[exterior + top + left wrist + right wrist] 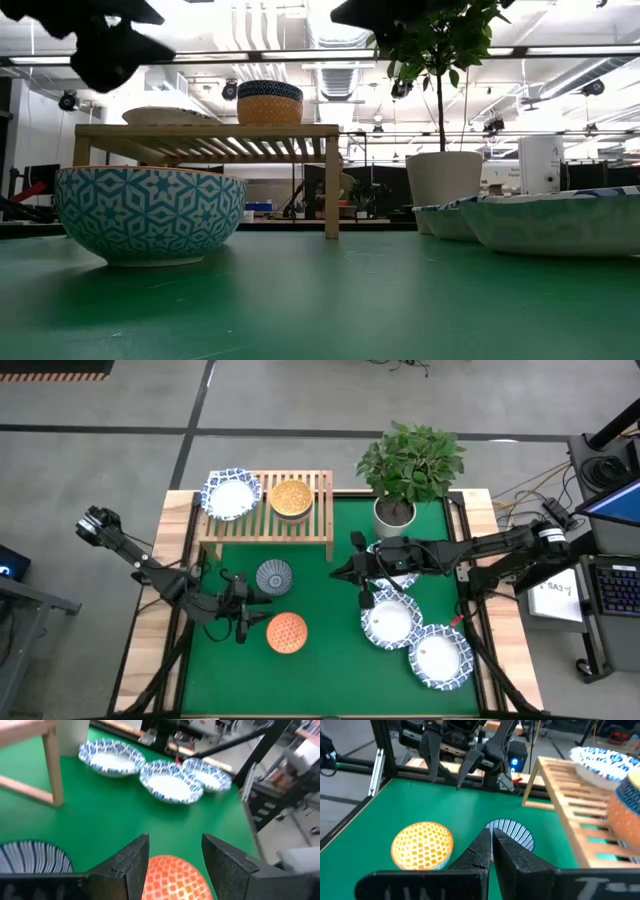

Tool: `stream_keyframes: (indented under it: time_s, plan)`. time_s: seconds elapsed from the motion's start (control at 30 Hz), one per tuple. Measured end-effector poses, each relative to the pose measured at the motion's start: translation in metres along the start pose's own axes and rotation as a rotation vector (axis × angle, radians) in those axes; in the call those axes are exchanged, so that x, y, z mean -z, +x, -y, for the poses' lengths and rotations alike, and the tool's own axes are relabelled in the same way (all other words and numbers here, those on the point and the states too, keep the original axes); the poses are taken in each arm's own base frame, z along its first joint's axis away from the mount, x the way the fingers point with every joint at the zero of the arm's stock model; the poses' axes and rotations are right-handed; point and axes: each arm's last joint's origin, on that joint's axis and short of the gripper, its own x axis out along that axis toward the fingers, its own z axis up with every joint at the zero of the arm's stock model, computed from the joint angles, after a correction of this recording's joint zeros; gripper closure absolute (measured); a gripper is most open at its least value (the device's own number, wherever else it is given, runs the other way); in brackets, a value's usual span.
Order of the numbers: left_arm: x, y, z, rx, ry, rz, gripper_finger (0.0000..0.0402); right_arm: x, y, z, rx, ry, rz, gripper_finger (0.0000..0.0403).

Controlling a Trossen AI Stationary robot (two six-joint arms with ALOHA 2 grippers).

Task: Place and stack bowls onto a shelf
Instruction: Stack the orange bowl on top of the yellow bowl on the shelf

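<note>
Standing at the back of the green mat (320,660), the light-wood shelf (265,525) carries three bowls on its slatted top: a wide white bowl with a blue rim (231,495) at its left end and the yellow-orange bowl (291,498) nested in an orange-sided bowl just beside it. In front of the shelf, on the mat, sit the grey-blue bowl (274,576) and, nearer the front edge, the red-orange bowl (287,632), close together but apart. Three more blue-rimmed white bowls lie in a diagonal row on the right side of the mat: one (396,574) partly under the right arm, one (391,621) in the middle, and one (441,656) nearest the front right corner, their rims touching or nearly so. The low view shows a light blue patterned bowl (150,212) close to that camera.

The left gripper (248,622) hovers just left of the red-orange bowl, its fingers (131,861) spread apart and holding nothing. The right gripper (345,571) hangs over the mat between the shelf and the row of white bowls, its fingers (481,854) pressed together, empty. A potted plant (408,470) stands at the back right.
</note>
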Motion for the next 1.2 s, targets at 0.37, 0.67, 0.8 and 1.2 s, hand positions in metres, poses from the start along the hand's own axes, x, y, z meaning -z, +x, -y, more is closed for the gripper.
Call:
stream_keyframes:
  time_s: [0.37, 0.67, 0.8, 1.2]
  plan:
    - [0.019, 0.020, 0.006, 0.002, 0.003, -0.147, 0.0222, 0.019, -0.007, -0.002, -0.012, -0.040, -0.070, 0.0394]
    - [0.028, 0.038, 0.017, -0.122, 0.108, -0.306, 0.0219, 0.027, -0.007, -0.003, -0.016, -0.037, -0.104, 0.0394]
    - [0.036, 0.049, 0.021, -0.169, 0.149, -0.384, 0.0219, 0.028, -0.007, -0.004, -0.017, -0.029, -0.110, 0.0394]
    - [0.054, 0.062, 0.013, -0.265, 0.088, -0.422, 0.0239, 0.030, -0.006, -0.004, -0.016, -0.004, -0.116, 0.0394]
